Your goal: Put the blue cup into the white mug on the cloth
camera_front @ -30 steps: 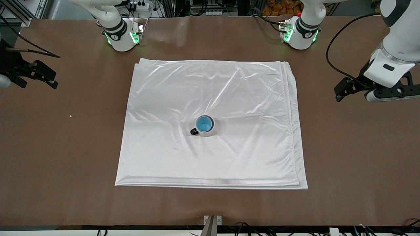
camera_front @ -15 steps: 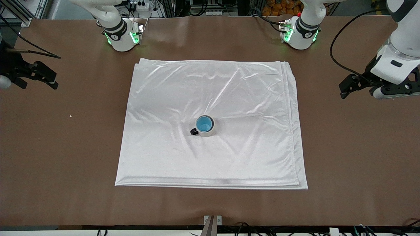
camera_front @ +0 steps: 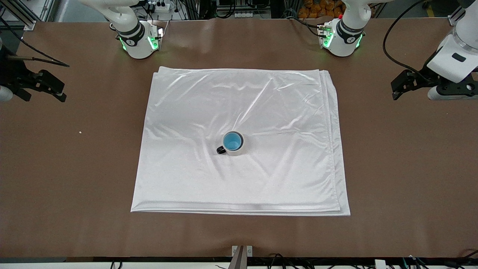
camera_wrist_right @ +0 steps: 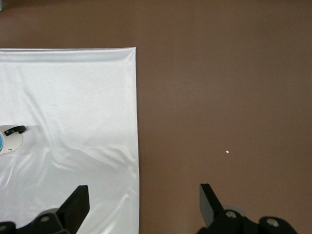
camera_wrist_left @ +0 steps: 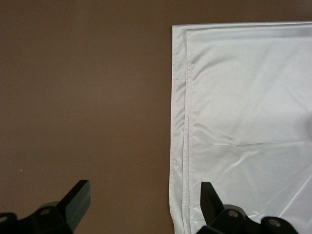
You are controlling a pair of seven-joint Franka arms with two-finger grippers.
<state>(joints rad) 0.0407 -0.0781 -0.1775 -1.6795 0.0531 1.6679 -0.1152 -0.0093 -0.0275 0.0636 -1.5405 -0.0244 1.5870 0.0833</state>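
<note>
The white mug (camera_front: 234, 149) with a black handle stands upright near the middle of the white cloth (camera_front: 261, 104). The blue cup (camera_front: 232, 141) sits inside it. In the right wrist view the mug (camera_wrist_right: 12, 140) shows at the picture's edge on the cloth (camera_wrist_right: 73, 107). My left gripper (camera_front: 396, 89) is open and empty over bare table at the left arm's end, beside the cloth's edge (camera_wrist_left: 243, 122); its jaws (camera_wrist_left: 143, 195) stand wide apart. My right gripper (camera_front: 59, 92) is open and empty over bare table at the right arm's end, its own view (camera_wrist_right: 144, 195) straddling the cloth's edge.
The brown table (camera_front: 392, 168) surrounds the cloth on all sides. A tiny white speck (camera_front: 80, 132) lies on the table toward the right arm's end and also shows in the right wrist view (camera_wrist_right: 227, 152). The arm bases (camera_front: 138, 41) stand at the table's back edge.
My left gripper has drawn away from the cloth toward the left arm's end of the table, still open. The right arm, mug and cup have not moved.
</note>
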